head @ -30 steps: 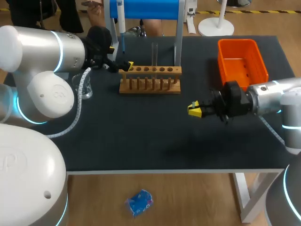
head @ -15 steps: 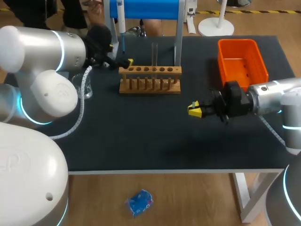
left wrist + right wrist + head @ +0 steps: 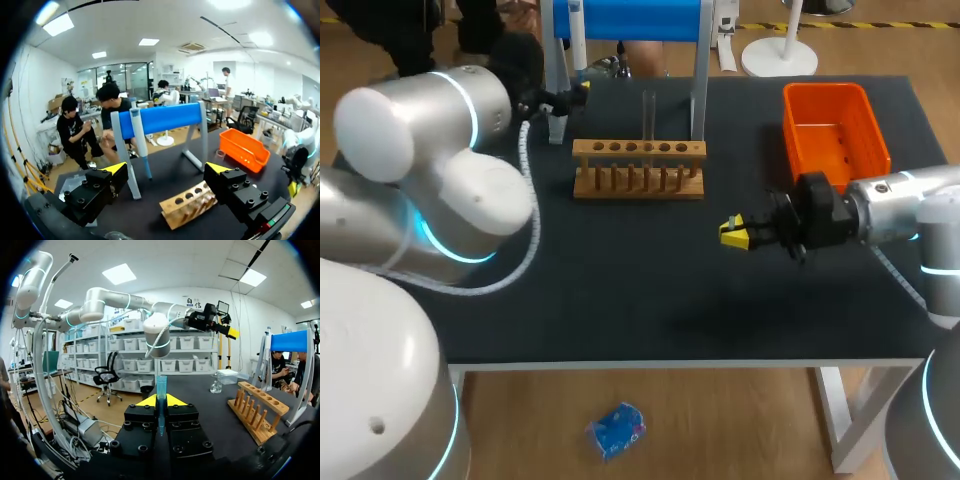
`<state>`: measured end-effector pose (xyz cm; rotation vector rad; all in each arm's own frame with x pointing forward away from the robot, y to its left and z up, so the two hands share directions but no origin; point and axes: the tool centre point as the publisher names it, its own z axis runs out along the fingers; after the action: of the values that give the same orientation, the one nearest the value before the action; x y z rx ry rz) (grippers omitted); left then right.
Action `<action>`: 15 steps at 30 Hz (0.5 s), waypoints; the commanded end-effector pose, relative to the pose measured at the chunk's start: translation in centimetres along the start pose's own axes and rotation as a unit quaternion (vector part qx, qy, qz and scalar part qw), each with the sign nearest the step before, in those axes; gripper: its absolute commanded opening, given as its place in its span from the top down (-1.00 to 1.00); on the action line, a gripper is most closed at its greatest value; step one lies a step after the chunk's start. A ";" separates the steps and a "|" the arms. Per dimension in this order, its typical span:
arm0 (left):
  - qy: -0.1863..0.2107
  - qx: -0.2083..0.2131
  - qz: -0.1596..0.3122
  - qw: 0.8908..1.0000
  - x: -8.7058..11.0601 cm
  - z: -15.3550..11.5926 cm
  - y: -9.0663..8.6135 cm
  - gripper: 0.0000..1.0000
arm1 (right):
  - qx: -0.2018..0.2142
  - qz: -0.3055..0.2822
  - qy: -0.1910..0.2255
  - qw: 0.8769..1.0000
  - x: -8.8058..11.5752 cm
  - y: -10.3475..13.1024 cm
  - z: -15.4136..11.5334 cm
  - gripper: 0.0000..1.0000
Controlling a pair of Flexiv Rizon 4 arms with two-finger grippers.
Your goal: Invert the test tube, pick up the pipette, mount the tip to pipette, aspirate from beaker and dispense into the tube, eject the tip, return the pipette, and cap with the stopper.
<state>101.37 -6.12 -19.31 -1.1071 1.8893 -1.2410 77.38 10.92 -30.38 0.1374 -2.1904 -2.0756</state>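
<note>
A white-and-blue pipette (image 3: pixel 578 45) (image 3: pixel 140 145) hangs from the blue stand (image 3: pixel 638 18) (image 3: pixel 162 118) at the back. My left gripper (image 3: pixel 572 96) (image 3: pixel 167 171) is open, level with the pipette's lower part and a short way in front of it, holding nothing. Ahead of the stand is the wooden rack (image 3: pixel 638 168) (image 3: pixel 189 206) (image 3: pixel 257 407), with a glass test tube (image 3: pixel 648 115) upright in it. My right gripper (image 3: pixel 733 232) (image 3: pixel 161 401) hovers right of the rack, shut on a blue pipette tip (image 3: pixel 161 389). The beaker (image 3: pixel 216 384) shows in the right wrist view, and its edge at the bottom of the left one.
An orange bin (image 3: pixel 835 130) (image 3: pixel 243 148) sits at the back right of the dark table (image 3: pixel 650 290). My left arm's bulky links (image 3: pixel 440 190) cover the table's left side. The stand's grey legs (image 3: pixel 699 90) flank the rack's back.
My left arm swung toward the back, carrying its open gripper from the rack's left end up to the pipette stand. The right arm stayed still with the tip.
</note>
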 end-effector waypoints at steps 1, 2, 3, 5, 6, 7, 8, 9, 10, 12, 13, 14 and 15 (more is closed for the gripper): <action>-0.029 0.033 -0.006 0.999 0.1 4.3 0.1 -1.00 | 0.001 0.000 -0.001 1.000 0.1 0.1 -0.1 1.00; -0.030 0.037 -0.007 0.999 0.0 4.8 -0.1 -1.00 | 0.001 0.000 -0.001 1.000 0.1 0.1 -0.1 1.00; -0.032 0.039 -0.012 0.999 -0.2 5.3 -0.4 -1.00 | 0.001 0.000 -0.001 1.000 0.1 0.1 -0.1 1.00; -0.040 0.043 -0.020 0.998 -0.7 6.3 -0.7 -1.00 | 0.001 0.000 -0.001 1.000 0.1 0.1 -0.1 1.00; -0.040 0.044 -0.029 0.998 -1.0 6.8 -0.9 -1.00 | 0.001 0.000 -0.001 1.000 0.1 0.1 -0.1 1.00; -0.045 0.045 -0.032 0.997 -1.4 7.4 -1.1 -1.00 | 0.001 0.000 -0.001 1.000 0.1 0.1 -0.1 1.00; -0.051 0.049 -0.034 0.997 -1.6 7.8 -1.2 -1.00 | 0.001 0.000 -0.001 1.000 0.1 0.1 -0.1 1.00; -0.054 0.047 -0.037 0.997 -1.7 7.9 -1.3 -1.00 | 0.001 0.000 -0.001 1.000 0.1 0.1 -0.1 1.00; -0.054 0.047 -0.037 0.997 -1.7 7.9 -1.3 -1.00 | 0.001 0.000 -0.001 1.000 0.1 0.1 -0.1 1.00; -0.054 0.047 -0.037 0.997 -1.7 7.9 -1.3 -1.00 | 0.001 0.000 -0.001 1.000 0.1 0.1 -0.1 1.00; -0.054 0.047 -0.037 0.997 -1.7 7.9 -1.3 -1.00 | 0.001 0.000 -0.001 1.000 0.1 0.1 -0.1 1.00; -0.054 0.047 -0.037 0.997 -1.7 7.9 -1.3 -1.00 | 0.001 0.000 -0.001 1.000 0.1 0.1 -0.1 1.00; -0.054 0.047 -0.037 0.997 -1.7 7.9 -1.3 -1.00 | 0.001 0.000 -0.001 1.000 0.1 0.1 -0.1 1.00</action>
<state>108.40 -7.51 -20.20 -1.1829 1.7327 -1.2672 77.38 10.92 -30.38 0.1374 -2.1905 -2.0755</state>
